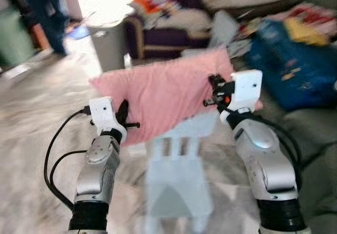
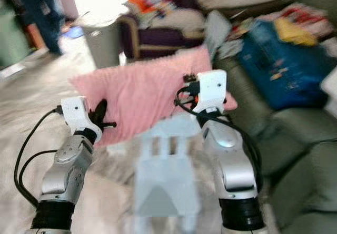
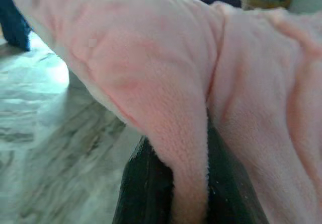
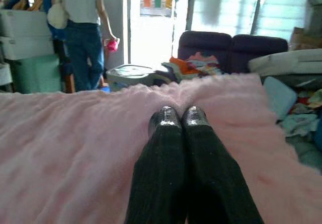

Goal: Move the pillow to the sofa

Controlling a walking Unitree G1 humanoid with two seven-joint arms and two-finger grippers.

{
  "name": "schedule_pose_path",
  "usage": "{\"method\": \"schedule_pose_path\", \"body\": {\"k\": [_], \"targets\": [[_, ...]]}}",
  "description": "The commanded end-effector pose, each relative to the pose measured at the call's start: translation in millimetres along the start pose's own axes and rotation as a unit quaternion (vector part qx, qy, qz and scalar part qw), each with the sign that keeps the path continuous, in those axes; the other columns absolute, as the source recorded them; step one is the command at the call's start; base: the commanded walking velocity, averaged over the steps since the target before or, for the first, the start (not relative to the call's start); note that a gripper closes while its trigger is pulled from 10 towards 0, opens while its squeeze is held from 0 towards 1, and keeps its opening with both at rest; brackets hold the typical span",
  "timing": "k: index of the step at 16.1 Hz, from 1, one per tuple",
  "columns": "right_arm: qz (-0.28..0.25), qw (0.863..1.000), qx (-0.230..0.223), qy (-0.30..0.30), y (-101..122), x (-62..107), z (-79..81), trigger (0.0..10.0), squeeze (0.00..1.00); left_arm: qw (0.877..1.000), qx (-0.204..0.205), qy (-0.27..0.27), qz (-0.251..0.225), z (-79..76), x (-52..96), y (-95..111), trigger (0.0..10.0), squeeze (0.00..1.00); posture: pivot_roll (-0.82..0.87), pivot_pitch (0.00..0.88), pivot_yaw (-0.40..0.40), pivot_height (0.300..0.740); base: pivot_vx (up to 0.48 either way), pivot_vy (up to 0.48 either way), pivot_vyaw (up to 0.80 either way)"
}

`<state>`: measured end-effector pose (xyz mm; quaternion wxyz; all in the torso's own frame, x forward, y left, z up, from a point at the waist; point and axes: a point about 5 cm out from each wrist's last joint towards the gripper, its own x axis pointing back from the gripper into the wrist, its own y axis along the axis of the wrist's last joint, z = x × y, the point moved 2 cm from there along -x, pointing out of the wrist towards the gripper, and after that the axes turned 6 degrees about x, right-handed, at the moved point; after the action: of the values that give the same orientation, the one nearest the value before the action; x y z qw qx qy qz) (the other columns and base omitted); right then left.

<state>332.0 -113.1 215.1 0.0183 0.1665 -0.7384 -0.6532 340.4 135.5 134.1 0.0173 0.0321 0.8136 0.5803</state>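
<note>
A: Where is the pillow?

B: Mid-frame in the head views, a pink pillow held up off the floor and stretched between the 2 arms. It hangs above a pale plastic chair in the lower centre.

A: And the left tool?

B: At the pillow's lower left corner. In the left wrist view its 2 black fingers are clamped on a fold of the pink fabric, which is squeezed up between them.

A: The right tool?

B: At the pillow's right edge, higher in the frame than the left one. In the right wrist view its 2 fingers lie pressed together, with the pink cover spread beneath and around them. Whether fabric is pinched between them, I cannot tell.

A: What lies beyond?

B: A dark sofa at top centre, heaped with clothes. A blue bag sits at the right. A person in jeans stands at the upper left of the right wrist view, beside stacked bins.
</note>
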Motion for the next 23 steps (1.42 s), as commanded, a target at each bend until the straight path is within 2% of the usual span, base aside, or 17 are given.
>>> {"method": "schedule_pose_path", "body": {"k": [1,4,20,23], "targets": [[-0.009,1.000,0.003,-0.013,4.8,1.7,-7.6,10.0,0.00,1.000,0.001,-0.027,-0.001,-15.6,-1.7,0.8,10.0,0.00,-0.10,0.010,-0.004,0.740,0.000,0.000,0.00],[-0.008,1.000,0.002,-0.014,4.8,1.4,-7.5,10.0,0.00,1.000,0.000,-0.031,0.002,-16.7,-2.0,0.1,10.0,0.00,-0.10,0.013,-0.003,0.740,0.000,0.000,0.00],[-0.004,1.000,0.002,-0.013,3.8,1.7,-7.3,10.0,0.00,0.998,0.026,-0.050,0.013,-20.0,-1.5,-2.0,10.0,0.00,-0.11,0.018,-0.003,0.740,0.000,0.000,-0.79],[-0.004,1.000,0.002,-0.013,3.7,2.1,-7.8,10.0,0.00,0.998,0.030,-0.052,0.013,-20.4,-1.1,-2.6,10.0,0.00,-0.11,0.018,-0.003,0.740,0.000,0.000,-0.40]]}}
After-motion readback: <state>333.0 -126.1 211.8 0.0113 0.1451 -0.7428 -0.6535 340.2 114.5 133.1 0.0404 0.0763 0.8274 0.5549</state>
